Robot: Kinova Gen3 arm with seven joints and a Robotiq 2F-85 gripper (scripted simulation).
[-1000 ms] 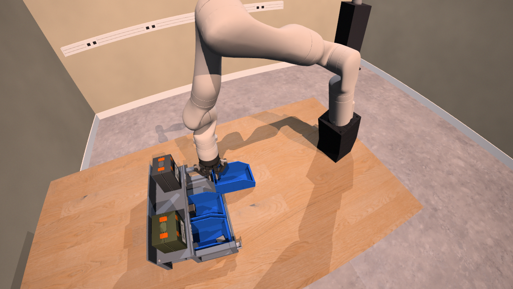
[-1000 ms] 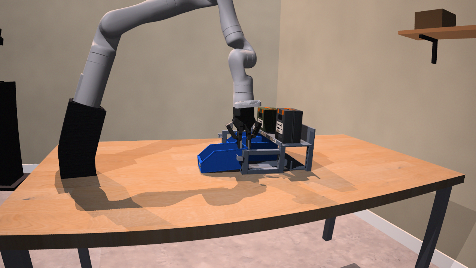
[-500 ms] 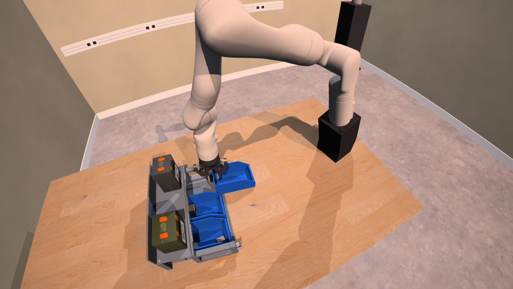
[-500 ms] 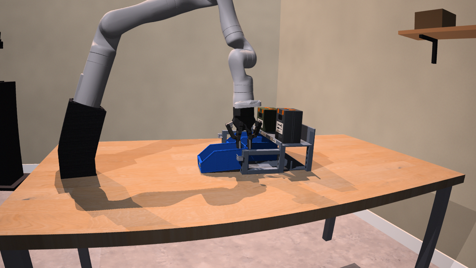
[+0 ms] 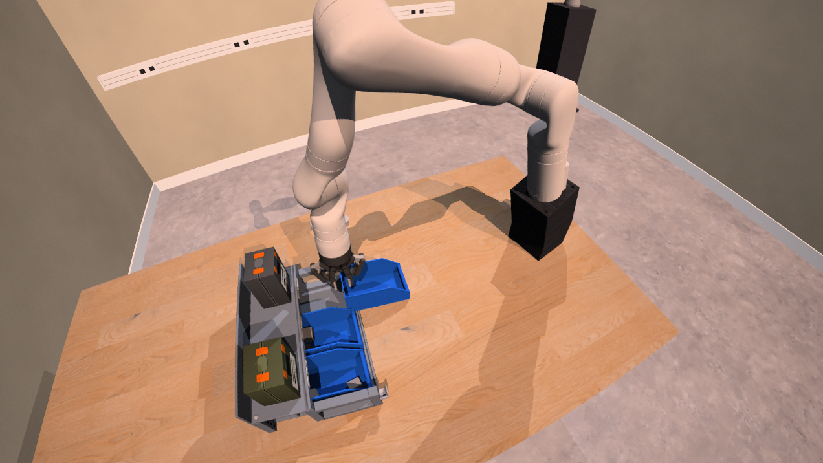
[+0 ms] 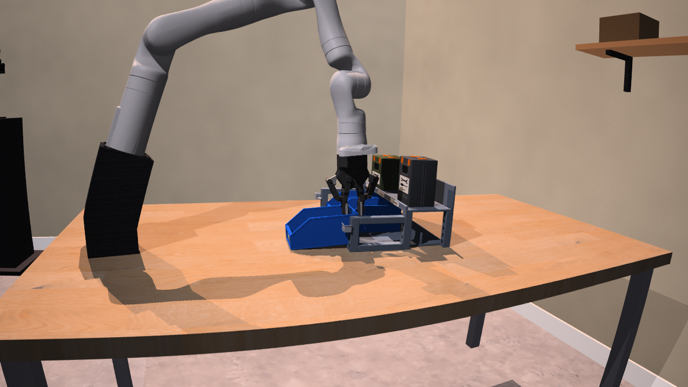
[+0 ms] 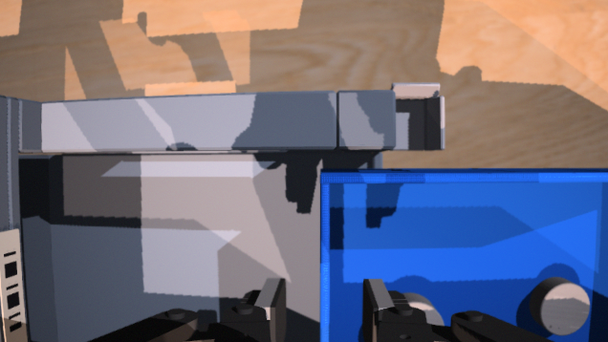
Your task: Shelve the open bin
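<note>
My fingers stand apart astride the blue bin's [image 5: 377, 296] [image 6: 317, 232] [image 7: 468, 229] back wall; one hides part of a round piece [image 7: 425, 308].

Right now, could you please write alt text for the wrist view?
An open gripper straddles the back wall of a blue bin holding round parts; beside it, a grey shelf has a gap.
</note>
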